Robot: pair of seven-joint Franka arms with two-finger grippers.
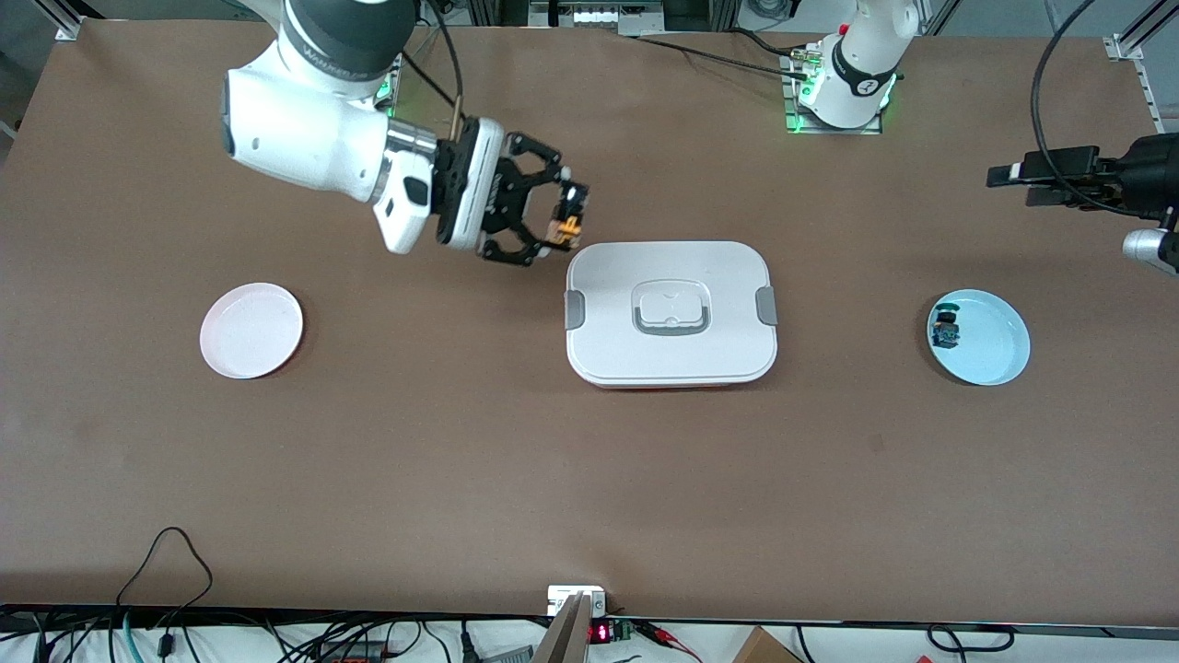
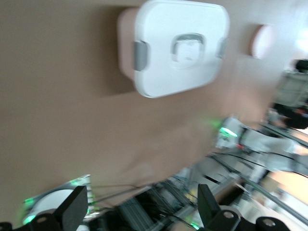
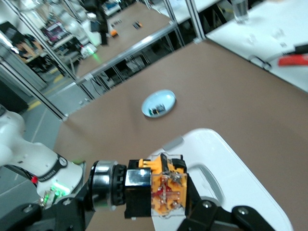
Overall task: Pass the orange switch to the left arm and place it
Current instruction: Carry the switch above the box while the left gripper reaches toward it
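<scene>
My right gripper [image 1: 564, 221] hangs over the table just off a corner of the box [image 1: 672, 267] at the right arm's end, shut on the orange switch [image 1: 567, 225]. In the right wrist view the switch [image 3: 161, 190] shows its orange-tan body, black collar and metal ring clamped between the black fingers [image 3: 202, 211], with the white box lid [image 3: 231, 163] below. My left gripper [image 1: 1024, 184] is up over the left arm's end of the table, open and empty. The left wrist view shows its two fingertips [image 2: 77, 204] wide apart, with the box [image 2: 178, 45] far off.
A pale blue plate [image 1: 990, 345] with a blue-green switch [image 1: 946, 329] on it lies toward the left arm's end. A white plate [image 1: 251, 330] lies toward the right arm's end. The white box has grey side clips and a recessed handle [image 1: 671, 308].
</scene>
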